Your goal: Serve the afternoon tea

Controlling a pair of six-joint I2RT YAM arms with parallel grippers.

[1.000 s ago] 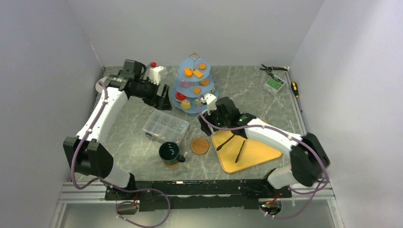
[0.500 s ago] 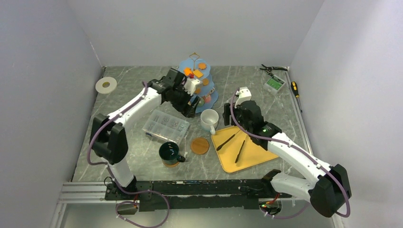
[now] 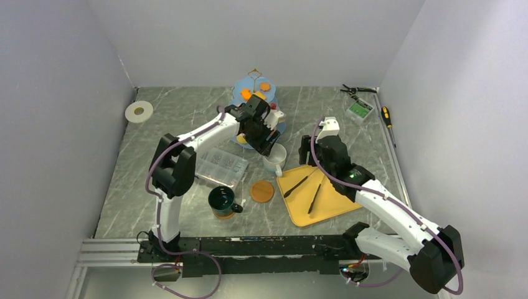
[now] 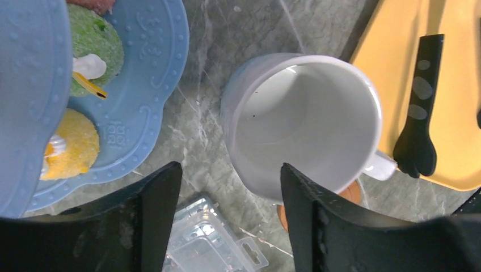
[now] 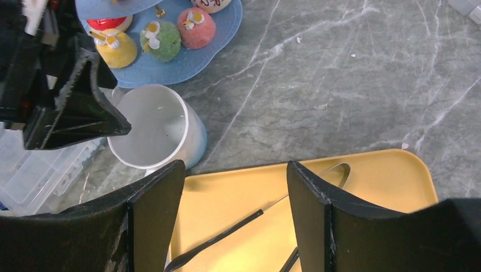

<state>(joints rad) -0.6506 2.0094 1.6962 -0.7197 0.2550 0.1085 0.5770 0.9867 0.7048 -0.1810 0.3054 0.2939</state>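
The empty white mug (image 3: 274,157) (image 4: 300,122) (image 5: 156,127) stands upright on the table in front of the light-blue tiered stand (image 3: 255,103). My left gripper (image 3: 266,142) (image 4: 230,187) hangs open just above the mug's back-left rim, and its right finger (image 4: 306,215) overlaps that rim. The stand's bottom tier (image 4: 147,68) (image 5: 187,62) carries a green cake (image 5: 160,39), a yellow cake (image 5: 116,48) and a pink cake (image 5: 195,27). Open and empty, my right gripper (image 3: 306,151) (image 5: 235,192) hovers over the far edge of the yellow tray (image 5: 368,187). The dark-green mug (image 3: 221,199) sits near the front.
Black tongs (image 3: 305,187) (image 5: 227,235) lie on the yellow tray (image 3: 336,205). A round wooden coaster (image 3: 262,190) and a clear compartment box (image 3: 218,165) are near the mugs. A tape roll (image 3: 139,111), pliers (image 3: 355,90), a small green box (image 3: 359,110) and a screwdriver (image 3: 387,115) lie along the back.
My left arm moved right and down from just left of the stand to the white mug, its jaws narrowing. The right arm drew back to the right, uncovering the white mug.
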